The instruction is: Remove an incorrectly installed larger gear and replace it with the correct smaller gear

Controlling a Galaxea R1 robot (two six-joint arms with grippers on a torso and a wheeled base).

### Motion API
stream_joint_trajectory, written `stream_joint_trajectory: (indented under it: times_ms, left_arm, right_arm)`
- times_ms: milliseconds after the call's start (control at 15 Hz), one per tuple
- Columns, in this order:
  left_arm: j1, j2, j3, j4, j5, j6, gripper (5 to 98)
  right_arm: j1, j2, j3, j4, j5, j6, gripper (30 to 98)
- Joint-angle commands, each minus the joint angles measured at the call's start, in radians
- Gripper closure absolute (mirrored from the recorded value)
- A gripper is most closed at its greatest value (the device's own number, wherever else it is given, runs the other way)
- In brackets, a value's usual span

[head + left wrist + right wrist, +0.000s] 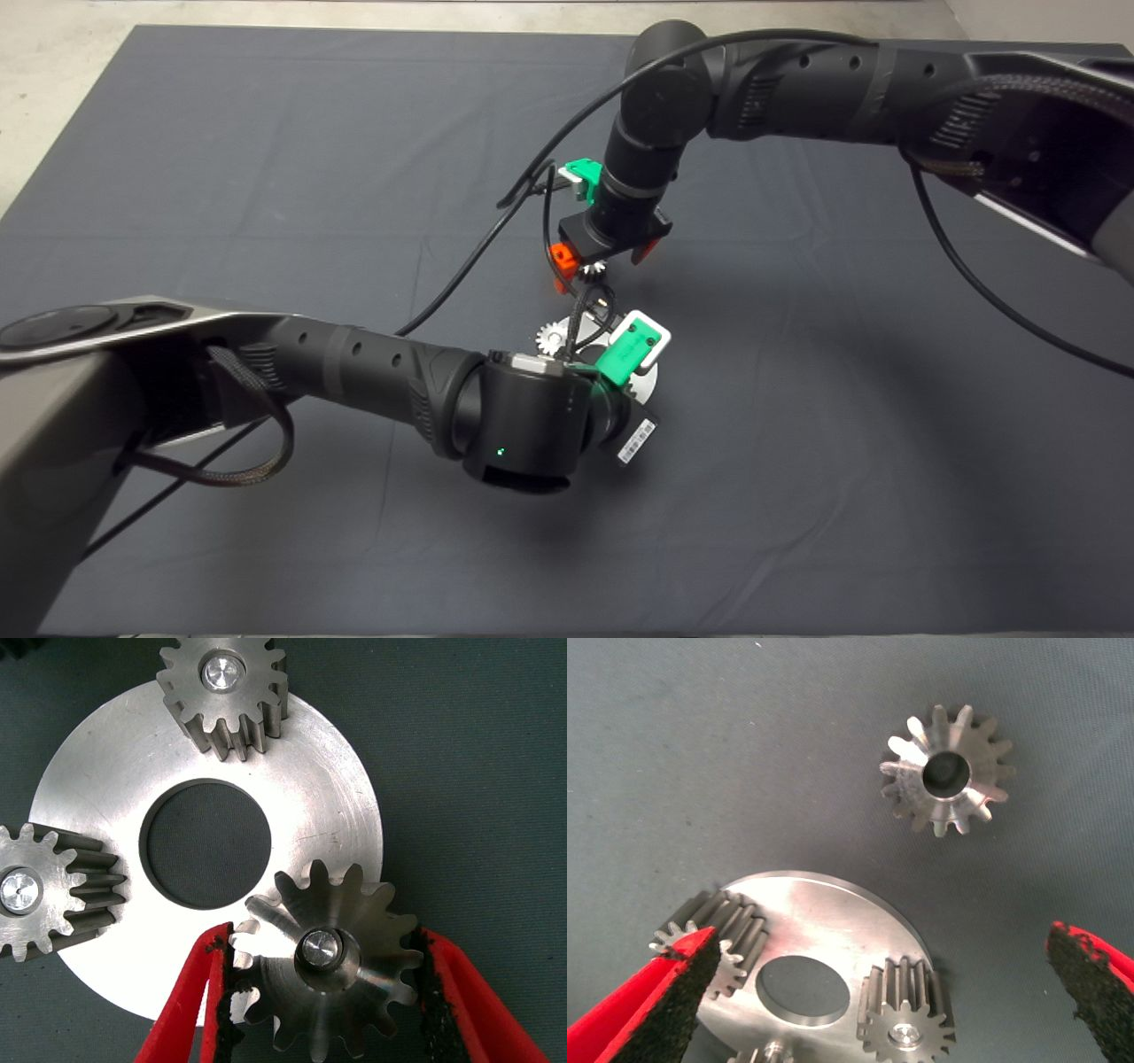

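- Grip status: left gripper [325, 941] is clenched on the larger gear [323, 979], a wide silver metal spur gear. Its black pads [223, 992] press the teeth from both sides.
- Larger gear sits on its steel pin [321, 948] at the edge of the round silver metal plate with the big centre hole [328, 788], which lies mid-mat.
- Right gripper [881, 939] hangs released, fingers wide apart, above the far side of the plate.
- Smaller gear [946, 771], a small silver metal spur gear with a dark bore, lies loose on the dark grey cloth mat [266, 177], just beside the plate and apart from it.
- Risk: pads bear on tooth tips only, so the gear could slip or spin out if the lift is not straight.
- Risk: a tilted pull would probably bind the bore on the pin and drag the whole plate up or sideways. Nothing visibly holds the plate down.
- Risk: a shifted plate could knock the loose smaller gear away.
- Risk: the two other small silver spur gears [221, 691] [35, 890] stand on the same plate and could jolt if it jerks.
- Risk: both wrists are crowded over one spot, with cables hanging near the plate. Collision or a snag looks likely if both arms move at once.
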Motion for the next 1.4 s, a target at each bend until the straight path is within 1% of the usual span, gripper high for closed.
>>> stream_joint_trajectory:
  times_ms: [0, 267, 333, 400, 533, 733, 867, 1000, 1067, 1133, 1267, 1333]
  left_arm:
    - [-0.040, 0.006, 0.063, 0.029, 0.046, 0.007, 64.3]
    - [-0.084, -0.005, 0.063, 0.024, 0.046, 0.006, 64.4]
    - [-0.088, -0.007, 0.063, 0.022, 0.046, 0.006, 64.4]
    - [-0.089, -0.007, 0.063, 0.009, 0.047, 0.006, 64.4]
    - [-0.091, -0.012, 0.063, -0.006, 0.046, 0.004, 64.4]
    - [-0.091, -0.047, 0.077, -0.019, 0.046, 0.004, 64.4]
    - [-0.091, -0.091, 0.101, -0.034, 0.046, 0.000, 64.4]
    - [-0.091, -0.140, 0.126, -0.058, 0.045, -0.007, 64.4]
    - [-0.091, -0.169, 0.145, -0.071, 0.044, -0.014, 64.4]
    - [-0.091, -0.198, 0.169, -0.075, 0.044, -0.016, 64.4]
    - [-0.091, -0.264, 0.208, -0.077, 0.044, -0.025, 64.4]
    - [-0.091, -0.294, 0.227, -0.078, 0.044, -0.028, 64.4]
  right_arm:
    - [0.018, 0.005, -0.011, -0.042, 0.003, -0.003, 30.8]
    - [-0.010, 0.005, -0.036, -0.057, 0.005, -0.013, 30.8]
    - [-0.010, 0.005, -0.040, -0.057, 0.007, -0.016, 30.8]
    - [-0.013, 0.005, -0.050, -0.060, 0.016, -0.017, 30.8]
    - [-0.013, 0.005, -0.065, -0.071, 0.019, -0.018, 30.8]
    - [-0.013, 0.007, -0.067, -0.079, 0.031, -0.017, 30.8]
    - [-0.013, 0.007, -0.080, -0.079, 0.035, -0.026, 30.8]
    - [-0.015, 0.007, -0.085, -0.079, 0.057, -0.048, 30.9]
    - [-0.016, 0.007, -0.085, -0.079, 0.060, -0.049, 32.4]
    - [-0.015, 0.007, -0.087, -0.079, 0.062, -0.048, 33.0]
    - [-0.016, 0.008, -0.085, -0.080, 0.083, -0.051, 33.0]
    - [-0.018, 0.008, -0.085, -0.080, 0.086, -0.054, 36.0]
